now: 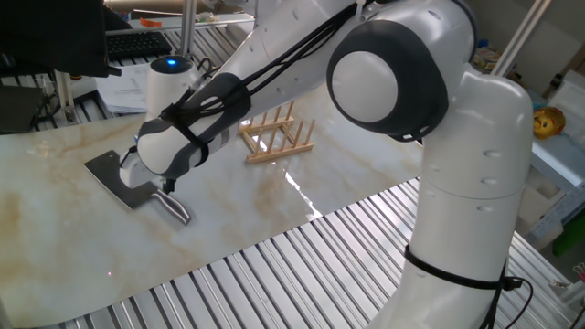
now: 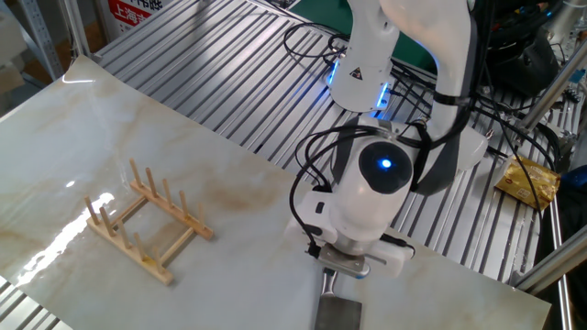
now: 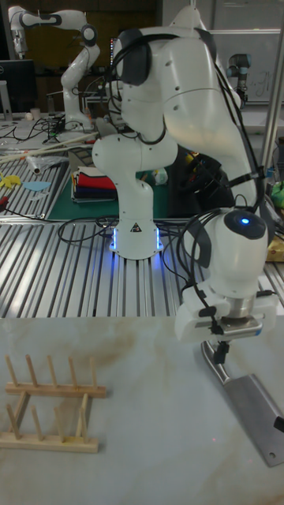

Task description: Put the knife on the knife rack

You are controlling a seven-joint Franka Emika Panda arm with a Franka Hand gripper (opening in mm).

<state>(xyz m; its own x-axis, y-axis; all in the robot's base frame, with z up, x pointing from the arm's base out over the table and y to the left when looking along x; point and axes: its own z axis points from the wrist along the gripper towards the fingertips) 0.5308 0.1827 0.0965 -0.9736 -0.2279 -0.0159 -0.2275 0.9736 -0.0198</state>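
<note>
Knife point(image 3: 241, 390): flat on the marble table point(image 3: 142, 442), dark broad blade pointing away from the arm's base, shiny handle toward it. In one fixed view point(image 1: 137, 185) the blade lies left of the handle, and the handle end pokes out below the wrist.
Gripper point(image 3: 220, 353): pointing straight down over the handle, at the end nearest the blade. Fingertips point(image 3: 221, 357) low, at or just above the metal; contact cannot be confirmed.
Jaw state: shut. The fingers read as one dark stub in the tall view, and the wrist housing hides them in the other fixed view point(image 2: 344, 268). No sign the knife is lifted.
Knife rack point(image 2: 138, 220): light wood, upright pegs in rows on two rails, standing on the table well apart from the knife. Nothing in it. In the tall view point(image 3: 51, 402) it sits at the left edge, the knife at the right.
Arm: big white links folded low over the table; blue light glowing on the wrist.
Table edge: slatted metal bench point(image 2: 229, 82) along the front and back sides.
Background: cables behind the arm's base, a second white arm point(image 3: 63, 31) far back in the room.
</note>
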